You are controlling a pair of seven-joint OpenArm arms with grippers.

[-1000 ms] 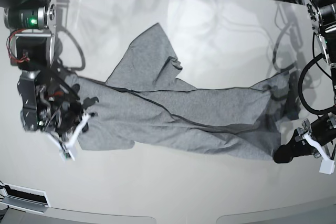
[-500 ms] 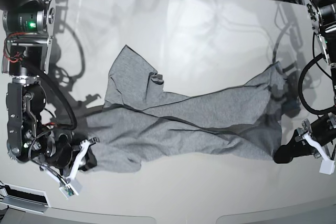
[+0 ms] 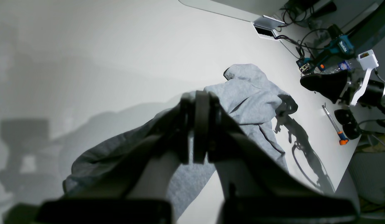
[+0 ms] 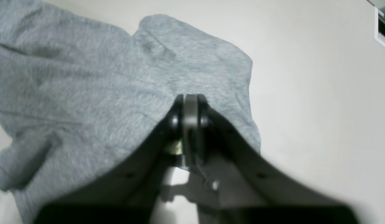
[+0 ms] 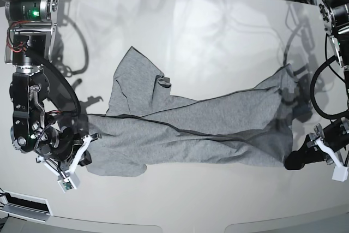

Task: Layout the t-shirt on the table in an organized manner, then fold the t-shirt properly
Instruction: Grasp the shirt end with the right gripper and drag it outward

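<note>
T-shirt (image 5: 191,124) lies stretched sideways across the middle of the table (image 5: 218,31), plain grey side up, bunched w/ long creases, one flap folded up toward the far edge. Left gripper (image 5: 294,159) at the shirt's corner on base view's right: fingers pressed together, pinching the fabric edge. Right gripper (image 5: 82,154) at the opposite end, tips over the cloth; wrist cam shows its pads (image 4: 190,113) nearly together, can't tell if any fabric is caught between them.
</note>
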